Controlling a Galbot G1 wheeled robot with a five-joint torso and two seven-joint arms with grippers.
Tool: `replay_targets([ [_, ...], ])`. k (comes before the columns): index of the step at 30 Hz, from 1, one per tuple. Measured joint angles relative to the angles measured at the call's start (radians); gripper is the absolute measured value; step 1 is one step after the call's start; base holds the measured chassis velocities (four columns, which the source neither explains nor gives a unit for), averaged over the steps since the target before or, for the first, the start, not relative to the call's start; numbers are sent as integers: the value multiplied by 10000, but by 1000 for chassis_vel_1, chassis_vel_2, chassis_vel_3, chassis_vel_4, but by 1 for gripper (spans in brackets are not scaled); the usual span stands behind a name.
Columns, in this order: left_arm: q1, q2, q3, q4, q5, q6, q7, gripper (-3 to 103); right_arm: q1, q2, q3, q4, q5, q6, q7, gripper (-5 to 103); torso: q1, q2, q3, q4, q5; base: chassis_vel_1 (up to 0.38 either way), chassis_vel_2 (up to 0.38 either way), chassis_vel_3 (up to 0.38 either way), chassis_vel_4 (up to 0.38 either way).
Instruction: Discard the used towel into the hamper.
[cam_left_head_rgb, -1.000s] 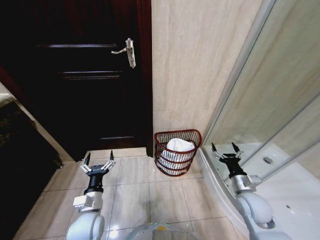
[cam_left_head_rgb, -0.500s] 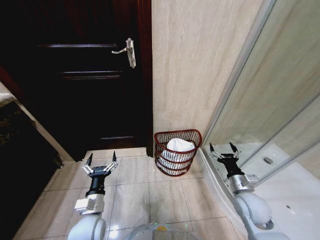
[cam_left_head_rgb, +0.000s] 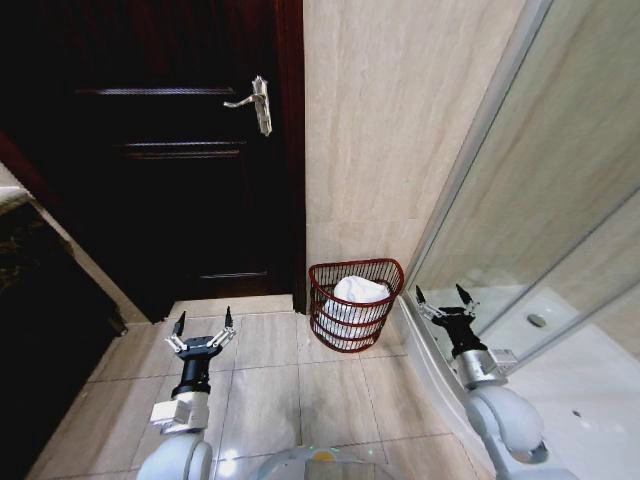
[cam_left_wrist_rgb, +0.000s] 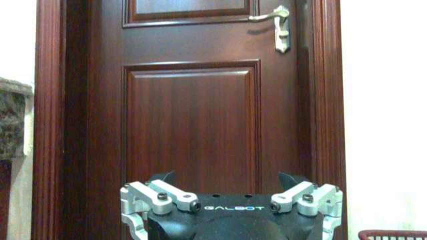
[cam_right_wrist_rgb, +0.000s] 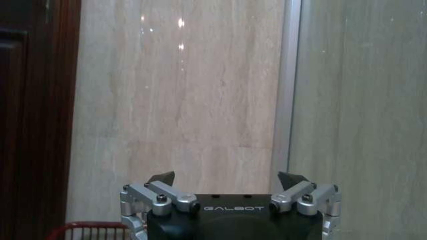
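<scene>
The hamper (cam_left_head_rgb: 352, 325), a dark red wire basket, stands on the tiled floor against the beige wall, and a white towel (cam_left_head_rgb: 358, 292) lies bunched inside it. My left gripper (cam_left_head_rgb: 203, 326) hovers open and empty to the hamper's left, over the floor in front of the door. My right gripper (cam_left_head_rgb: 440, 297) is open and empty just right of the hamper, by the glass shower screen. A strip of the hamper's rim (cam_left_wrist_rgb: 392, 233) shows in the left wrist view, and its rim (cam_right_wrist_rgb: 90, 228) shows again in the right wrist view.
A dark wooden door (cam_left_head_rgb: 170, 150) with a metal lever handle (cam_left_head_rgb: 254, 104) fills the wall left of the hamper. A glass shower enclosure (cam_left_head_rgb: 540, 230) with a raised curb closes off the right side. A dark cabinet (cam_left_head_rgb: 40, 300) stands at far left. Beige floor tiles (cam_left_head_rgb: 290, 390) lie in front.
Both grippers have drifted slightly: the left one a little to the right, the right one a little to the left. The hamper and towel have not moved.
</scene>
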Motion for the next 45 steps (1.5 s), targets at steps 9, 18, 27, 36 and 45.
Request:
replay_targets([
  [9, -250, 0, 374, -94, 23, 57, -186, 100, -286, 532, 53, 688, -98, -337, 148, 100, 0, 0, 0, 0, -2, 59, -66, -59, 57],
  [18, -170, 42, 524, 26, 88, -115, -205, 100, -786, 960, -9, 947, -539, -311, 199, 100, 0, 0, 0, 0, 0, 52, -55, -56, 57],
  [27, -258, 191, 508, 248, 7, -119, -192, 100, -1006, 829, 515, 732, -512, -129, 190, 100, -1, 1, -1, -1, 0, 71, -77, -79, 72],
  [36, -306, 202, 605, 342, 68, -125, -178, 100, -1084, 767, 803, 610, -377, -5, 135, 100, -1, 0, -1, -1, 1, 89, -96, -91, 81],
  [45, -255, 184, 947, 360, 291, -122, -173, 100, -1113, 942, 590, 675, -506, -42, 141, 100, 0, 0, -1, 0, -1, 100, -108, -100, 94],
])
